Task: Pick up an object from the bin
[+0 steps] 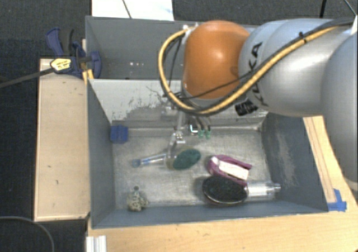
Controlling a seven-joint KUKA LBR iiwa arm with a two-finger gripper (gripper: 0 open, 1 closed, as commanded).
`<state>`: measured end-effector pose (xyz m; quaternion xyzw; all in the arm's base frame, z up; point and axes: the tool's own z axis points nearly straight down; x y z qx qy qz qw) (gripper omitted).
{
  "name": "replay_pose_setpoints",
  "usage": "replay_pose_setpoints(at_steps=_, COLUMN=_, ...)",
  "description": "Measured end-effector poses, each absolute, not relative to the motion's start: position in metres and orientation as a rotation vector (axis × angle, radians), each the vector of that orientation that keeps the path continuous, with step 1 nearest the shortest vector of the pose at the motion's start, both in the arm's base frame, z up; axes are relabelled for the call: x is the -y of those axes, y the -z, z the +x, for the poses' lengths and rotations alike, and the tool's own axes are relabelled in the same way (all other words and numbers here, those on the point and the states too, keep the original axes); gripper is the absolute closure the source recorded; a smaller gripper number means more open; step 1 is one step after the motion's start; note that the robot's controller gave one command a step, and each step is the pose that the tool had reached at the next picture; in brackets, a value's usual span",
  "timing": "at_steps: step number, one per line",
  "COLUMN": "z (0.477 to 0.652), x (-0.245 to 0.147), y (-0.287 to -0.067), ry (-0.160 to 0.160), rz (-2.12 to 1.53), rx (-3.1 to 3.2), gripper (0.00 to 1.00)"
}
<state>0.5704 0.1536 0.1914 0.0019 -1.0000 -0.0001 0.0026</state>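
My gripper (pixel 174 150) hangs below the orange cover, low over the middle of the bin floor. Its tip comes down right at the left end of a dark green oval thing (pixel 187 159), where a clear pen-like tube with a blue tip (pixel 146 161) meets it. Whether it touches either one is hidden by the gripper itself. To the right lies a purple and white thing (pixel 229 167).
A black oval brush with a clear handle (pixel 226 190) lies at the front right. A small blue block (pixel 118 133) rests against the left wall, and a small mottled lump (pixel 136 200) sits in the front left corner. The arm covers the bin's back right.
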Motion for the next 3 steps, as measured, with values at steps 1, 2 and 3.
replay_pose_setpoints(at_steps=1, z=0.569, x=-0.097, y=-0.076, ry=0.0, rz=0.305, rx=3.124, gripper=0.0)
replay_pose_setpoints(at_steps=2, z=0.571, x=-0.099, y=-0.079, ry=0.002, rz=0.3, rx=3.129, gripper=1.0)
replay_pose_setpoints(at_steps=3, z=0.552, x=-0.1, y=-0.238, ry=0.002, rz=0.289, rx=3.139, gripper=1.0)
